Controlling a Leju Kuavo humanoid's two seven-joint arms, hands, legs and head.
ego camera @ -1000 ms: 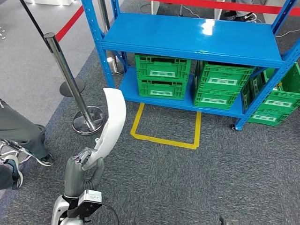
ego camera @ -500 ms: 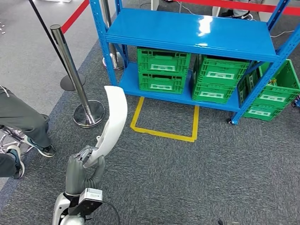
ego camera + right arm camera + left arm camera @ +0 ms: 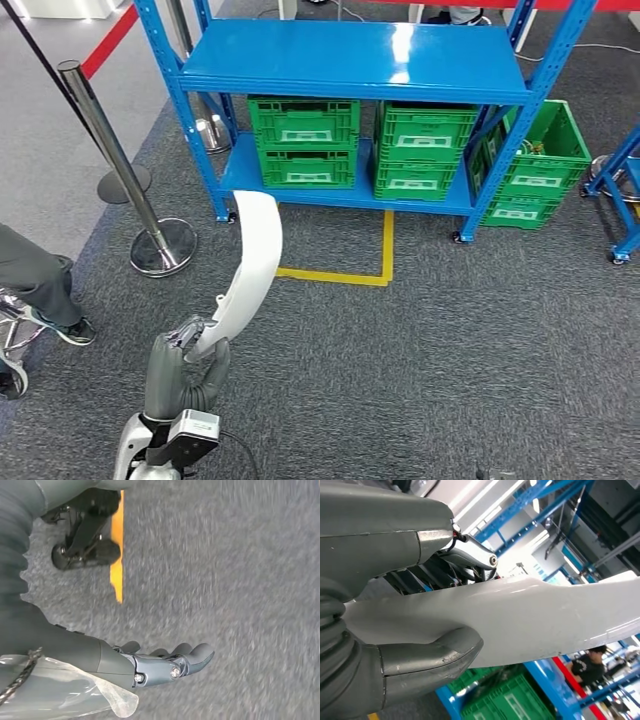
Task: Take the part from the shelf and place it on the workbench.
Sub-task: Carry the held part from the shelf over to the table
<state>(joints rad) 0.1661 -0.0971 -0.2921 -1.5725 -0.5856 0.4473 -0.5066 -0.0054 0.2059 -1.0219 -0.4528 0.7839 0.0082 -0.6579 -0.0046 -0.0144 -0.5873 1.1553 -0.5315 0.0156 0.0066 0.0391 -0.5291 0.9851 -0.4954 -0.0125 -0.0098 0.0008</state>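
Left hand (image 3: pixel 183 362) fingers (image 3: pixel 433 657) clamp the white curved part (image 3: pixel 249 262) at its lower end, part rising up beyond them. Right hand (image 3: pixel 158 665) fingers straight and together, holding nothing, over carpet. Well beyond the part, blue shelf (image 3: pixel 355 58) with green crates (image 3: pixel 306 140) on the lower level; contents can't be told.

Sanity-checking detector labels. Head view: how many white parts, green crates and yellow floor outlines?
white part: 1
green crates: 6, in 3 stacks of 2
yellow floor outline: 1
Total: 8
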